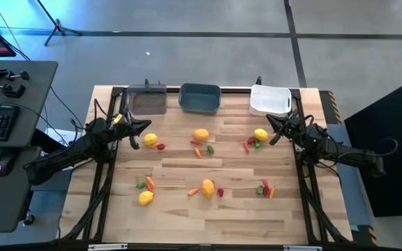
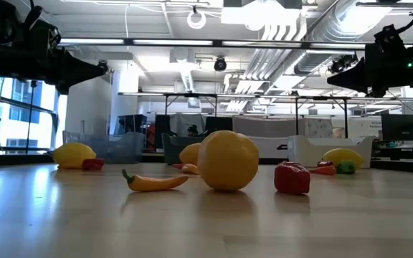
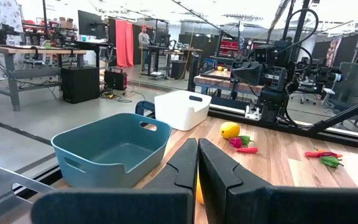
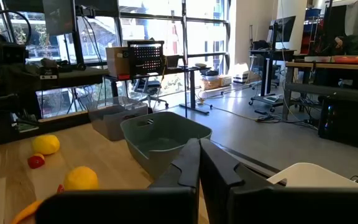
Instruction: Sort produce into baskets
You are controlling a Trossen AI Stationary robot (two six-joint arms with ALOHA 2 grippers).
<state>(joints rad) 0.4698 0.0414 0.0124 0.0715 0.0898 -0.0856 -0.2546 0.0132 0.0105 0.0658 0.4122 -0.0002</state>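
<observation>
Along the far edge of the counter [image 1: 208, 216]: we see three baskets in a row – clear-grey bin [image 1: 147, 100] on the left, teal bin [image 1: 200, 97] in the middle, white bin [image 1: 270, 100] on the right; none holds any produce that we can see.
Left gripper [image 1: 142, 126]: fingers pressed together, holding nothing, hanging above the counter just in front of the clear-grey bin, w/ a lemon [image 1: 150, 140] close by.
Right gripper [image 1: 271, 121]: fingers together too, nothing held, hanging in front of the white bin, beside another lemon [image 1: 260, 135].
Produce, far row: we count two lemons, plus an orange at centre, each w/ small red, green & orange bits next to it.
Produce, near row: lemon [image 1: 145, 198] at left, orange [image 1: 207, 187] at centre w/ a thin orange chili pepper beside it; at right only small red, green & orange pieces [image 1: 266, 188].
Low view: centre orange fills the foreground, a red piece [image 2: 292, 178] just beside it.
</observation>
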